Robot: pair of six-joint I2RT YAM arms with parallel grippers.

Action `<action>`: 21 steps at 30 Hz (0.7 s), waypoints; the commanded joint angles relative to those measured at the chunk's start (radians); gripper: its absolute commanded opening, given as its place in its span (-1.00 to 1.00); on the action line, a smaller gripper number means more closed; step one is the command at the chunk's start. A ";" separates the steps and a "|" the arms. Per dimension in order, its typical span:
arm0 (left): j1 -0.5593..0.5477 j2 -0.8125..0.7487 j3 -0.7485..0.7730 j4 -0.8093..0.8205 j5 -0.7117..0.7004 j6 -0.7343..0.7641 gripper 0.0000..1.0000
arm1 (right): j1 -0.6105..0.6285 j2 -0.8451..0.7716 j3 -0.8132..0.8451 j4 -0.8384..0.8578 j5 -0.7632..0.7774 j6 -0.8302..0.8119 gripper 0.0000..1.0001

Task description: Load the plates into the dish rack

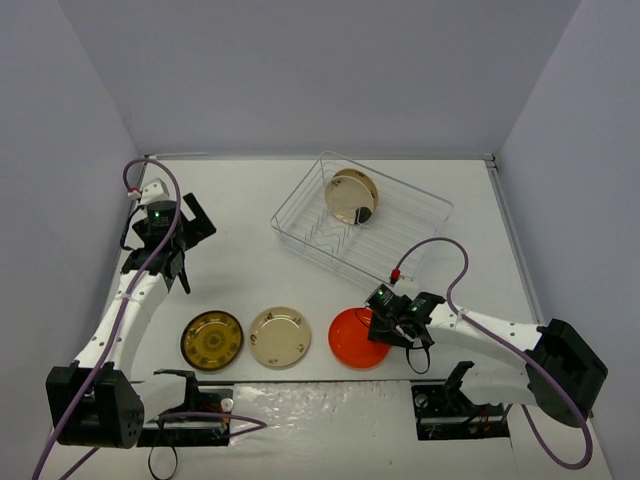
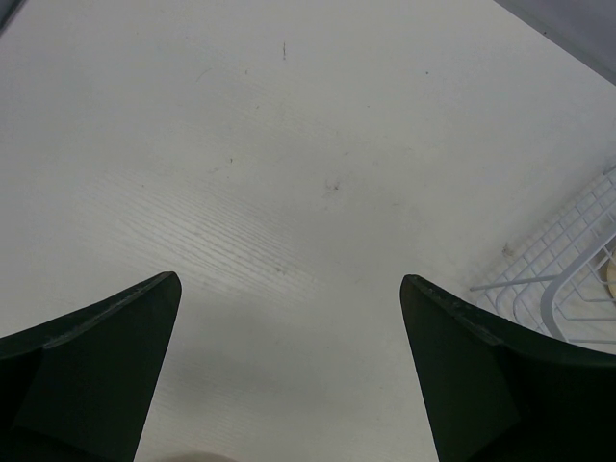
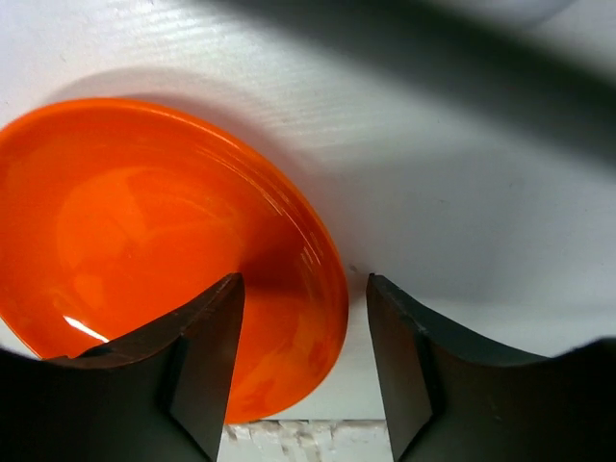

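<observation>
The wire dish rack [image 1: 405, 240] stands at the back right, with cream plates [image 1: 351, 195] upright in it, overlapping; one has a dark patch. On the table near the front lie a dark brown plate with a yellow pattern [image 1: 212, 339], a cream plate with brown motifs [image 1: 280, 337] and an orange-red plate [image 1: 352, 342]. My right gripper [image 1: 382, 322] is open, its jaws astride the right rim of the orange-red plate [image 3: 125, 221], one finger over the plate, the other over the table [image 3: 303, 298]. My left gripper [image 1: 190, 243] is open and empty over bare table [image 2: 289, 289].
The rack's corner [image 2: 568, 260] shows at the right edge of the left wrist view. Grey walls enclose the table on the left, back and right. The table's front edge runs just below the row of plates, with the arm bases beneath it.
</observation>
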 commanded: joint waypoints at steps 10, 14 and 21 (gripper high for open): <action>0.005 -0.030 -0.003 0.068 0.005 0.005 0.94 | 0.010 -0.018 -0.075 0.054 -0.019 0.077 -0.51; 0.005 -0.023 0.006 0.055 0.003 0.007 0.94 | 0.011 -0.008 -0.054 0.015 0.007 0.055 -0.91; 0.005 -0.045 -0.002 0.054 0.002 0.007 0.94 | 0.040 -0.057 0.033 -0.057 0.054 -0.047 -1.00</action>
